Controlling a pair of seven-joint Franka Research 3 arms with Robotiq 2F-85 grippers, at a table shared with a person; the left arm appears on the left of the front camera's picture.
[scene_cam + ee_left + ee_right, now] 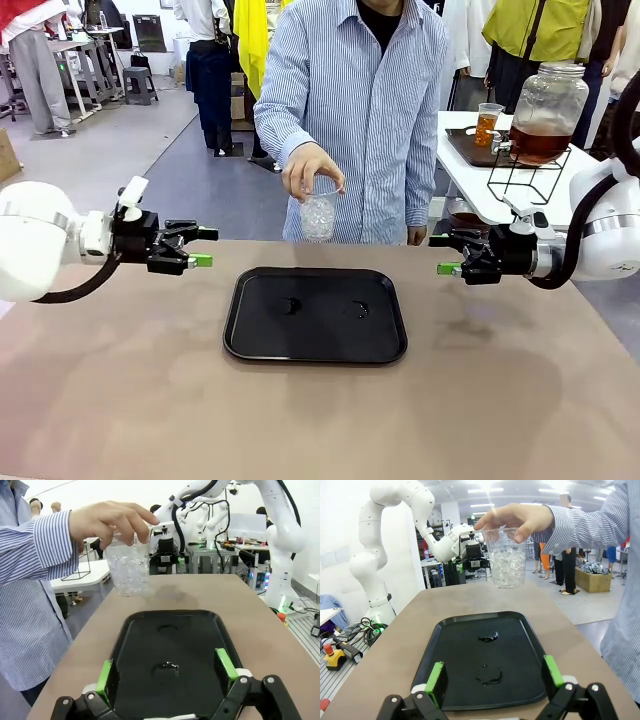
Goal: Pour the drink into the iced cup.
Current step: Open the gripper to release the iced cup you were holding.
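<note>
Pinching the rim from above, the person's hand (311, 167) held the thin, crushable, ice-filled cup (319, 212); mid-wall looked the safest grip.

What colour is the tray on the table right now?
The flat rectangular plastic tray is glossy black, with small wet patches; the front view shows it best.

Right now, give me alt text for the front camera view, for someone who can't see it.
A person's hand holds a clear plastic cup of ice by its rim above the far edge of a black tray on a brown table. The left gripper and right gripper flank the tray, both open and empty.
</note>
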